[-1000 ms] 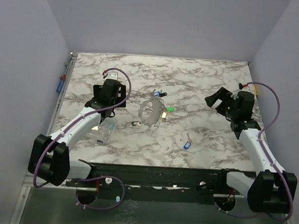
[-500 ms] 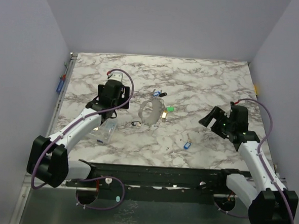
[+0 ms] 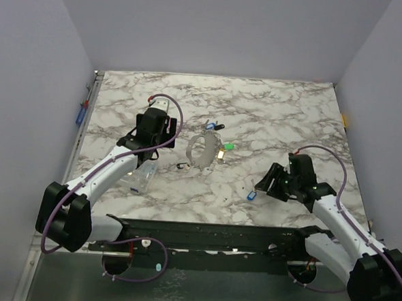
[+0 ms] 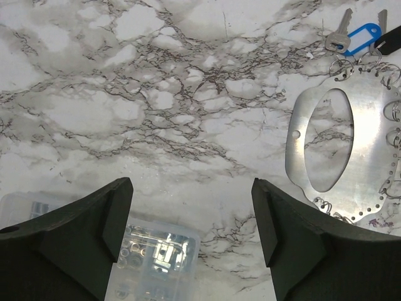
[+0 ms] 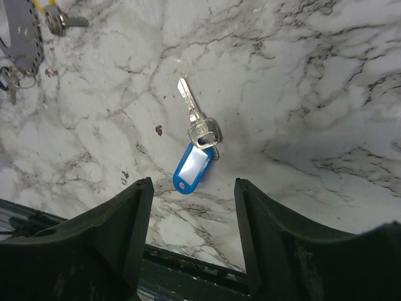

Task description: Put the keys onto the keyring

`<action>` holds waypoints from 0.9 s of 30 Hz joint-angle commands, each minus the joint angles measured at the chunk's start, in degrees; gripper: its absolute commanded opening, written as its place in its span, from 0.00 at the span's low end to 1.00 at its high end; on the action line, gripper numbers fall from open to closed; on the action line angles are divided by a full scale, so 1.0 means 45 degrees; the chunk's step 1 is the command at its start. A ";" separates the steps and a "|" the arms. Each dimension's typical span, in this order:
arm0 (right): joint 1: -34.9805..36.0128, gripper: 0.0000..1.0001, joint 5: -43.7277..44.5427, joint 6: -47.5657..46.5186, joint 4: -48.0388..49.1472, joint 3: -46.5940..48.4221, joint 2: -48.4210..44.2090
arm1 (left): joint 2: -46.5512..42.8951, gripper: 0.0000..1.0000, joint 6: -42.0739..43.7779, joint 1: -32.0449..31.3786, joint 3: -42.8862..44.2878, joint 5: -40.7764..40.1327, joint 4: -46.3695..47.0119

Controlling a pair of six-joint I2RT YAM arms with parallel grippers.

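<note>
The keyring (image 3: 191, 150) is a flat silvery oval loop mid-table, also at the right of the left wrist view (image 4: 369, 144), with small rings along its edge. One of the keys (image 3: 251, 194), with a blue tag (image 5: 192, 164), lies alone near the front edge. My right gripper (image 3: 262, 185) hovers open just right of it, and the tag shows just ahead of its empty jaws (image 5: 193, 188). Other keys lie by the keyring: blue (image 4: 360, 36), green (image 3: 228, 146), yellow (image 3: 221, 154). My left gripper (image 3: 160, 133) hangs open and empty left of the keyring (image 4: 192, 188).
A clear plastic box (image 3: 139, 176) of small metal parts lies under the left arm and shows between the left fingers (image 4: 150, 251). A small black oval ring (image 3: 183, 166) sits near the keyring. The black front rail (image 5: 188, 263) runs just beyond the blue-tagged key. Walls enclose the table.
My right arm has swung from the far right down and left to the blue-tagged key by the front edge. My left gripper has shifted slightly right.
</note>
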 commanded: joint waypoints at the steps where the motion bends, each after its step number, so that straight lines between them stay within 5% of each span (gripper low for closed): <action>1: 0.0614 0.59 0.0692 0.0572 0.0230 -0.0395 0.0025 | 0.0013 0.83 0.0133 -0.0105 0.0022 0.0347 0.0248; 27: 0.1401 0.29 0.1525 0.0360 0.1931 -0.0386 0.2528 | 0.0104 0.80 0.0228 -0.0188 0.0036 0.0503 0.0239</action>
